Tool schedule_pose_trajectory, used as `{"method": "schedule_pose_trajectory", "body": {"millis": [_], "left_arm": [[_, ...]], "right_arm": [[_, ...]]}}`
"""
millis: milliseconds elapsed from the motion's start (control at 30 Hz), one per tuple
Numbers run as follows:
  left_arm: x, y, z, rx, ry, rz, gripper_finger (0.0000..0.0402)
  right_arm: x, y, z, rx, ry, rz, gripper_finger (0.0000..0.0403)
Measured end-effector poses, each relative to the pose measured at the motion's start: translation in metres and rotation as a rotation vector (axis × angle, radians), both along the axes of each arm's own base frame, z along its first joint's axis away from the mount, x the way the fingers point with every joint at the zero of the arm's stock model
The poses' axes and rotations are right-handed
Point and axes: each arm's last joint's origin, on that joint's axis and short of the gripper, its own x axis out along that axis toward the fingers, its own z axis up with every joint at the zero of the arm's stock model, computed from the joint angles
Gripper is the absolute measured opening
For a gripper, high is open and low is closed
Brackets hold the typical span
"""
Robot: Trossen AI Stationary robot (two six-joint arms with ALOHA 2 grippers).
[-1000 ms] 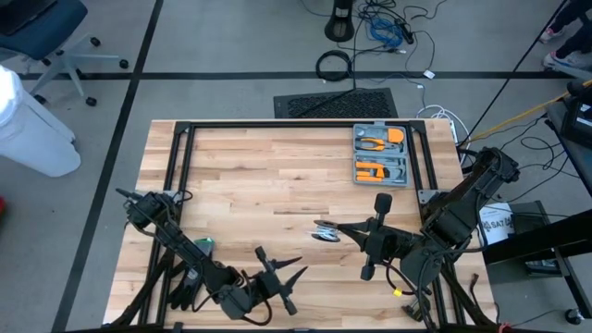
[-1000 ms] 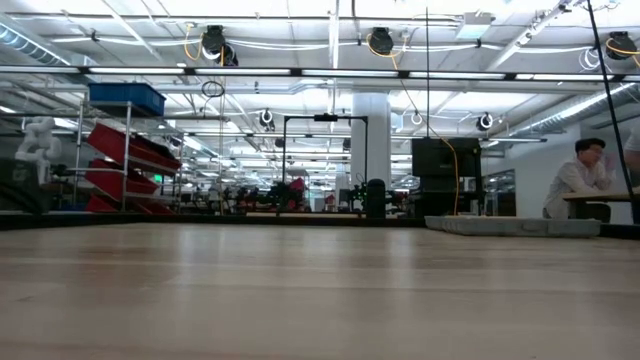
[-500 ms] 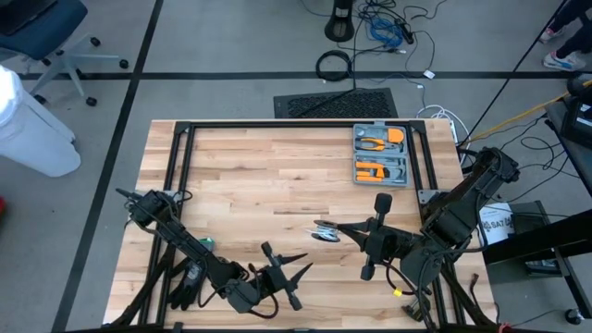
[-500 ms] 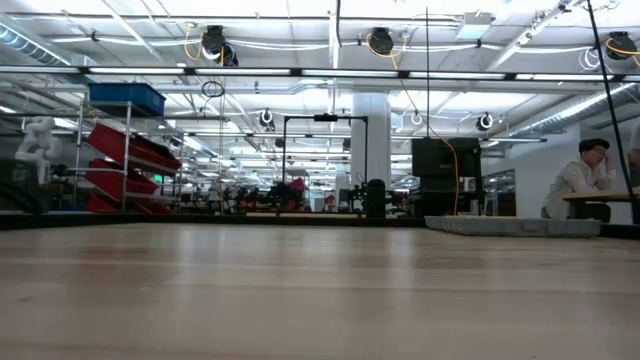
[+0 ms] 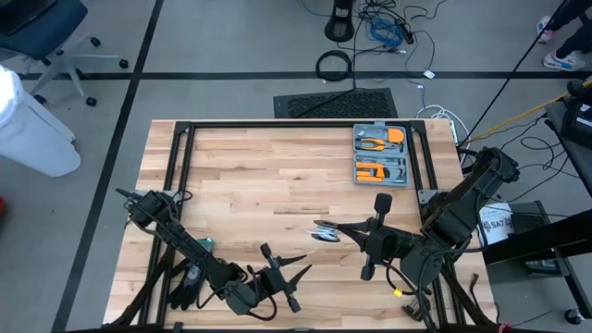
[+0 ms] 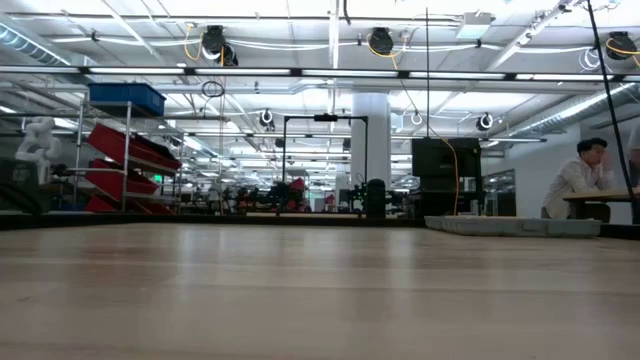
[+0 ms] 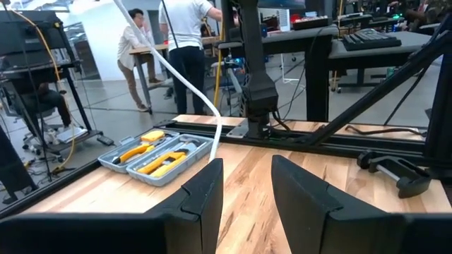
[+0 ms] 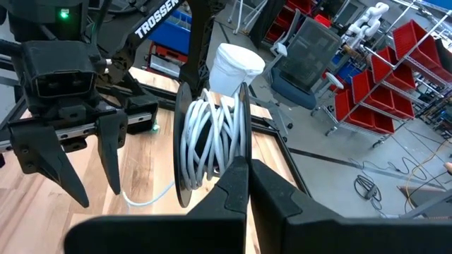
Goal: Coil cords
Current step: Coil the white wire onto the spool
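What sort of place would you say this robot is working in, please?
Probably a large robotics lab or workshop: racks of red bins, rows of workbenches under exposed ceiling ducting, a person seated at a desk, and an orange-handled tool kit on the wooden table.

Your left arm lies low along the near left of the surface, its left hand (image 5: 289,276) pointing right near the near edge, fingers (image 7: 205,194) parted with a clear gap between them. Your right arm reaches in from the near right, folded at the elbow, its right hand (image 5: 326,228) pointing left toward the middle. Its fingers (image 8: 233,187) are pressed together, clamped on the rim of a spool of white cable.
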Motion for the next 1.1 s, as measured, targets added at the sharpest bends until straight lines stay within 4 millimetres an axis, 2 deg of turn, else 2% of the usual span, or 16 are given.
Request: {"method": "schedule_pose_trajectory", "body": {"millis": [333, 600, 1000, 1100], "left_arm": [[-0.008, -0.01, 0.0, 0.022, 0.01, -0.018, 0.0128], [-0.004, -0.002, 0.0, 0.022, 0.015, 0.079, 0.0128], [0.004, 0.01, -0.004, 0.06, 0.058, 0.114, 0.0127], [0.004, 0.01, -0.004, 0.061, 0.058, 0.115, 0.0117]], "right_arm": [[0.0, 0.0, 0.0, -0.002, 0.001, 0.001, 0.0], [0.0, 0.0, 0.0, -0.002, 0.001, 0.001, 0.0], [0.0, 0.0, 0.0, -0.002, 0.001, 0.001, 0.0], [0.0, 0.0, 0.0, -0.002, 0.001, 0.001, 0.0]]}}
